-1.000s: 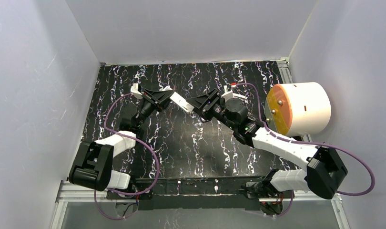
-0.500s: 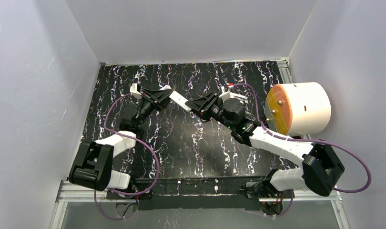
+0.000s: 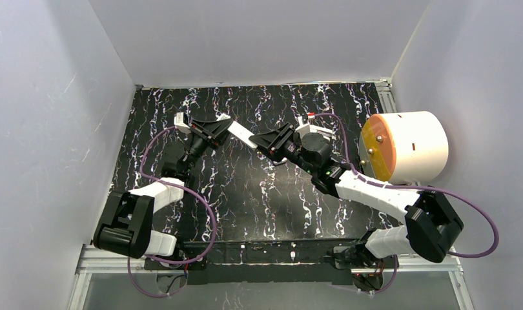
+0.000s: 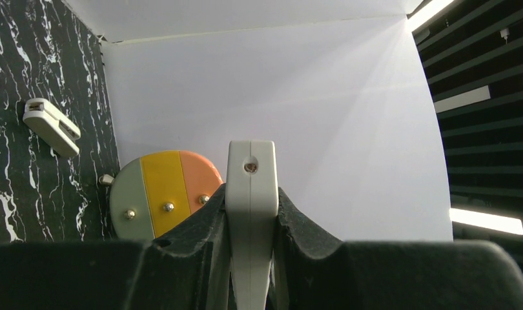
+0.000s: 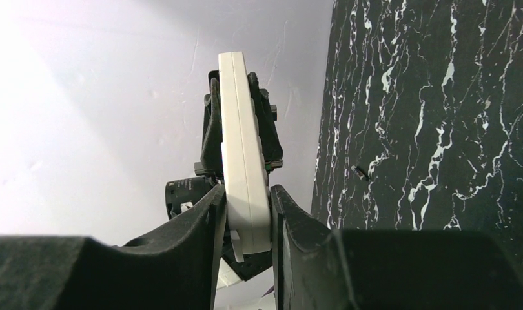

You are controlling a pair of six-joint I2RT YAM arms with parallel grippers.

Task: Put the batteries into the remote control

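A white remote control (image 3: 241, 134) hangs in the air over the middle of the black marbled mat, held at both ends. My left gripper (image 3: 225, 127) is shut on its left end; in the left wrist view the remote control (image 4: 251, 174) stands edge-on between the left gripper's (image 4: 251, 194) two pads. My right gripper (image 3: 262, 141) is shut on the right end; in the right wrist view both pads of the right gripper (image 5: 248, 194) press the remote control (image 5: 239, 129). One tiny dark battery (image 5: 359, 172) lies on the mat beyond it.
A white drum (image 3: 410, 152) with an orange, yellow and green face (image 4: 165, 200) lies at the mat's right edge. A small white block (image 4: 51, 127) rests on the mat near it. White walls (image 3: 259, 39) close in the back and both sides.
The right gripper has slid left onto the remote's free end and closed on it. The left gripper has kept its hold, shifting only slightly.
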